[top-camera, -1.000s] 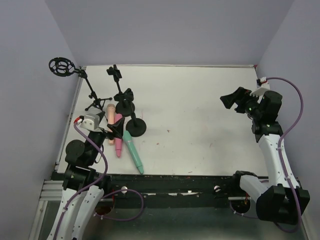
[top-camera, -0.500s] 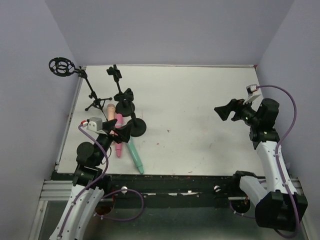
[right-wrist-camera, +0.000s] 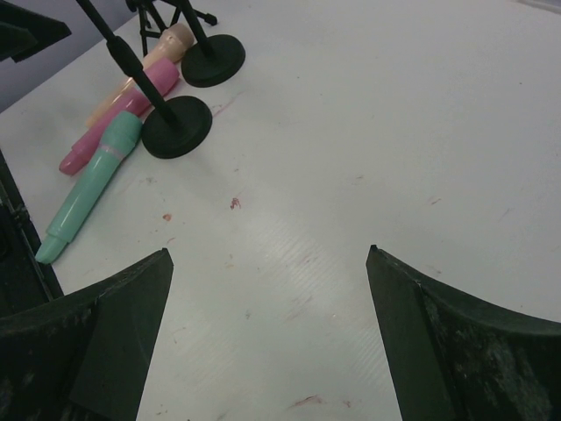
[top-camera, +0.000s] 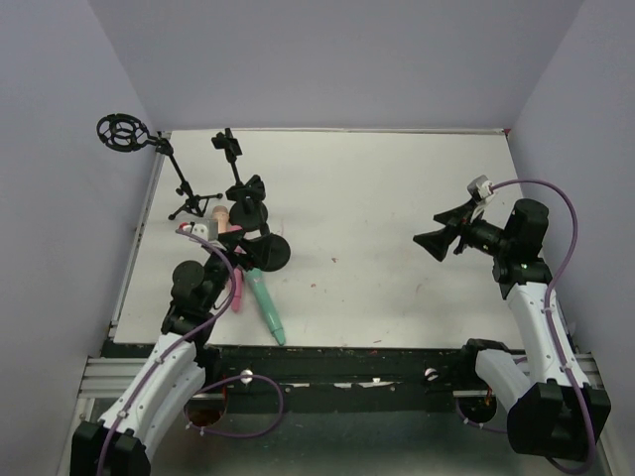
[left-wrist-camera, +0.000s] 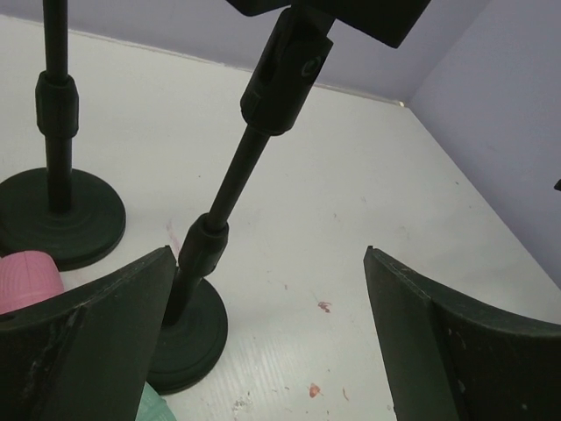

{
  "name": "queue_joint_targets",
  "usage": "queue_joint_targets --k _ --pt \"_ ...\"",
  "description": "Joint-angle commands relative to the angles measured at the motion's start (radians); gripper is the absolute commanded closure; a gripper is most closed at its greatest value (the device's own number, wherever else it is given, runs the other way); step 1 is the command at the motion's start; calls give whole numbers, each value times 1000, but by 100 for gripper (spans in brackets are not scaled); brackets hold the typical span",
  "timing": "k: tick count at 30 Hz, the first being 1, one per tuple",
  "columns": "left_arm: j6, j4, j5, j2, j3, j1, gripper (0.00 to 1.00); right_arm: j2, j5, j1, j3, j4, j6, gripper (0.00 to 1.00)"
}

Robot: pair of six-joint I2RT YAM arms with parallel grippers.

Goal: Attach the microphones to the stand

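Approach step. My left gripper (left-wrist-camera: 267, 263) open near mics (top-camera: 236, 290), lower left of top view; right gripper (right-wrist-camera: 267, 254) open, empty. Next: grasp nearer black stand (left-wrist-camera: 210, 237) by its pole.

Top view: a white tabletop (top-camera: 397, 198) fills the centre of the frame, enclosed by three plain lavender walls: back wall (top-camera: 337, 59) at the top, left wall (top-camera: 50, 248), and right wall (top-camera: 595, 119). A black rail (top-camera: 347, 359) runs along the table's near edge at the bottom, and grey metal framing (top-camera: 94, 375) shows at lower left. Right-wrist view: small reddish marks (right-wrist-camera: 235, 203) speckle the surface. Lighting is even and diffuse, with soft shadows.
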Motion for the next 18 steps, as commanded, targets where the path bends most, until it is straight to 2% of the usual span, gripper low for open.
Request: queue_joint_targets --k 1,3,10,14,18 --pt "125 239 -82 178 27 -55 10 -11 -34 8 13 -23 -34 0" --pt "149 283 -92 246 37 -61 15 -10 -33 8 17 -23 -33 0" --pt "169 447 -232 335 1 -76 22 -10 -22 8 20 -27 -33 0" --pt "198 536 -225 395 8 -84 26 -5 -19 8 20 -27 -33 0" --pt "207 579 -211 452 31 -89 35 -3 -5 8 22 -30 -36 0"
